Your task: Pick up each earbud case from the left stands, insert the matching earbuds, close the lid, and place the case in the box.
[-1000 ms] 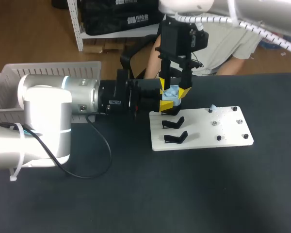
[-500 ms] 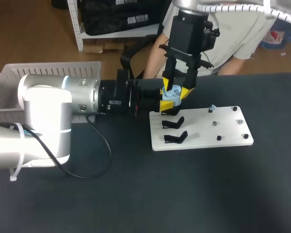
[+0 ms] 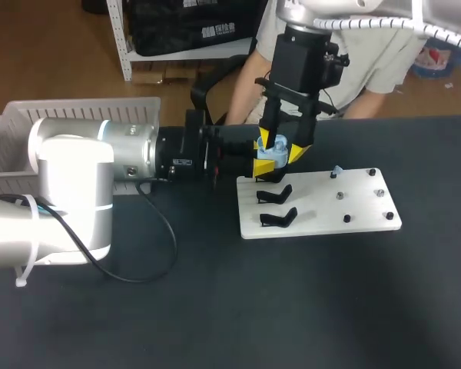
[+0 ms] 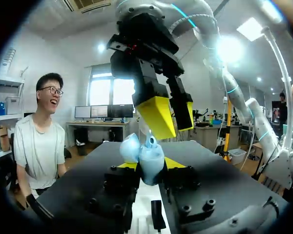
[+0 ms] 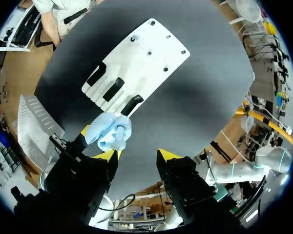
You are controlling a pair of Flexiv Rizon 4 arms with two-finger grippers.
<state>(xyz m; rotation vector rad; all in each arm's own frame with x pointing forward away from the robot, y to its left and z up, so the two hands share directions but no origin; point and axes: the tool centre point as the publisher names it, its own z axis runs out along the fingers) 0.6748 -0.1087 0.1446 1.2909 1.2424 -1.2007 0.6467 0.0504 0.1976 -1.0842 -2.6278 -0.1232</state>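
Currently | earbud case [image 5: 107, 130] is clamped, lid open, in left gripper [image 4: 149, 165] | right gripper [image 5: 137, 156] is held apart just above it | case is offset toward one finger, not centred.

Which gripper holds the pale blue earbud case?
The left gripper: its fingers clamp the pale blue earbud case; the right gripper hangs open above it.
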